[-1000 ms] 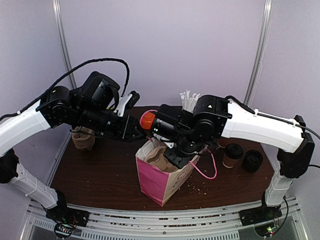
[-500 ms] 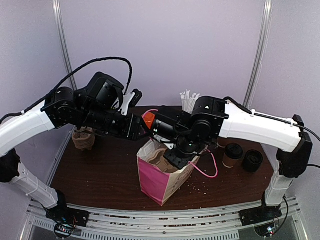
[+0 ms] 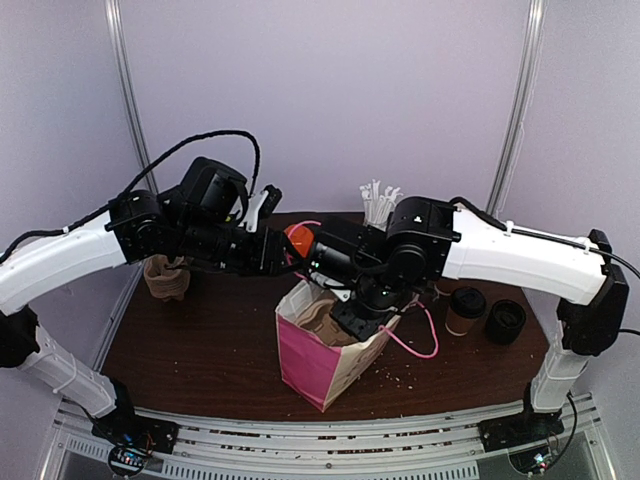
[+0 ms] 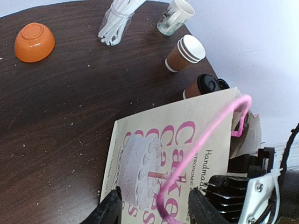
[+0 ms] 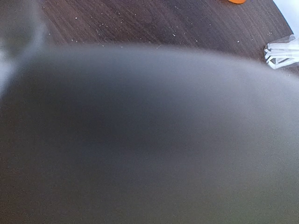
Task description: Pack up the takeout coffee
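From above, the coffee (image 3: 464, 310) stood near the right edge of the table (image 3: 200, 345), beside the lids (image 3: 505, 322); the right gripper (image 3: 358, 318) sat at the mouth of the bag (image 3: 310, 360), whether parted or closed I couldn't tell. Left wrist: the left gripper (image 4: 155, 198) had its fingers apart around the pink handle (image 4: 205, 135). Right wrist: a large blur, with the table and white straws sharp above it

The right gripper (image 3: 355, 320) seemingly plugs the mouth of the bag (image 3: 305, 365), blocking entry.

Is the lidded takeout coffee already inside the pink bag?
No, the takeout coffee stands on the table, outside the pink bag, beside the black lid stack.
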Robot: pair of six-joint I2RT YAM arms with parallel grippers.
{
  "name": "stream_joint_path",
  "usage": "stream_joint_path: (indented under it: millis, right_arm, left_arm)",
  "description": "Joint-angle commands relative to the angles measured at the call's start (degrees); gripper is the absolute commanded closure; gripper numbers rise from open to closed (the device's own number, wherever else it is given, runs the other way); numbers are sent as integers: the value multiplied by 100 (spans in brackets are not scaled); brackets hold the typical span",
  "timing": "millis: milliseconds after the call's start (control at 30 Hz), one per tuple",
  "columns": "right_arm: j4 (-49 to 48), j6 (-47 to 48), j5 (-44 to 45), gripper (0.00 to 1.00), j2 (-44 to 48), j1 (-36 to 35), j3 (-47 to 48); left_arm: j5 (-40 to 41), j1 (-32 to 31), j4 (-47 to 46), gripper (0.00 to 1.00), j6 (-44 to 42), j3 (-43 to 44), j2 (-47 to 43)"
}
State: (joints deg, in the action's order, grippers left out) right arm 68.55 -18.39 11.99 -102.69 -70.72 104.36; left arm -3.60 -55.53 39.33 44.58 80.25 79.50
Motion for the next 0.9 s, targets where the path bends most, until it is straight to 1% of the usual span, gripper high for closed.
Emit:
stream_joint_path:
  millis: [0,100,267,433,867]
  right_arm:
    - [-7,-42,-96,62,172,21,-114]
    - [-25,-33,-100,62,207,16,-152]
    - [-37,-15,-92,62,295,18,-232]
    - [-74,-6,-75,63,426,17,-357]
    - [-279,67,-309,64,800,20,-865]
  left_arm:
    - [-481,118,-934,51,207,-212,-242]
    - [-603,135,-1100,58,229,-213,-202]
    - [-525,139,-1155,83,256,-185,-163]
    - [-434,154,-1191,100,257,-169,-151]
    - [-208,253,-1176,100,356,-70,-28]
